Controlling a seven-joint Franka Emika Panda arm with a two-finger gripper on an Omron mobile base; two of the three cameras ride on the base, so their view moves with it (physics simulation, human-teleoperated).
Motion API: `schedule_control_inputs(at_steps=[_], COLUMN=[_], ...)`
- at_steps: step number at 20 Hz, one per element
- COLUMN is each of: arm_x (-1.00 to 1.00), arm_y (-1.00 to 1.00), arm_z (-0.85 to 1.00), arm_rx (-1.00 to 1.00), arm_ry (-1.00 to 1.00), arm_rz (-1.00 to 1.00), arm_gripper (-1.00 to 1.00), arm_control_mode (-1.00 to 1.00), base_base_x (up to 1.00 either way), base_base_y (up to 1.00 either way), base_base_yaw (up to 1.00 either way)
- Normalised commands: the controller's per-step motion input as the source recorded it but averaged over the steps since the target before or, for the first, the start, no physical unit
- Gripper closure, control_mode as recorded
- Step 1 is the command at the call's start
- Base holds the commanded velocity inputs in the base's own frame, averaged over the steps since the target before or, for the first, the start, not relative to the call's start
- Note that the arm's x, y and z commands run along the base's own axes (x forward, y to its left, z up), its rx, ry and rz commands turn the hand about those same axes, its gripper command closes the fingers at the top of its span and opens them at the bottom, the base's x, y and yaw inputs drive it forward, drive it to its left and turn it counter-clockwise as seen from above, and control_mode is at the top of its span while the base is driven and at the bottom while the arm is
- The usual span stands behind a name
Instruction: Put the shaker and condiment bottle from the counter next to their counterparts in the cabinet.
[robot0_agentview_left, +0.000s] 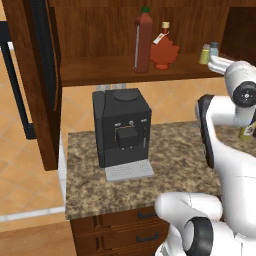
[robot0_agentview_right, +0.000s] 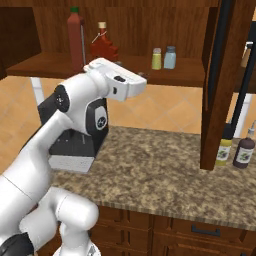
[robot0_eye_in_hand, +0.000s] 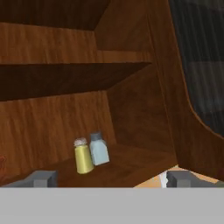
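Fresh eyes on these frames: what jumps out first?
Probably the white arm reaching up toward the cabinet, its open gripper facing the shelf. There, the yellow-green shaker stands right beside the pale blue shaker, and further left the tall red bottle stands next to the maple-leaf bottle. Below, a black coffee machine sits on the granite counter.

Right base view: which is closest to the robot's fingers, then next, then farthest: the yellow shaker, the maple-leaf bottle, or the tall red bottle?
1. Yellow shaker, just right of the fingers, on the shelf.
2. Maple-leaf bottle, up left.
3. Tall red bottle, farthest left.
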Motion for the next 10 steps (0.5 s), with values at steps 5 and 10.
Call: schedule_control_inputs(at_steps=[5,10], arm_x=[-1.00,-1.00], arm_y=[0.36,0.35], arm_z=[0.00,0.00], arm_rx=[0.00,0.00], arm_ry=[-0.03,0.00], arm_rz=[0.00,0.00], arm_gripper=[-1.00,-1.00], arm_control_mode=[-1.00,-1.00], base_base_x=[0.00,0.00], base_base_y=[0.00,0.00], base_base_yaw=[0.00,0.00])
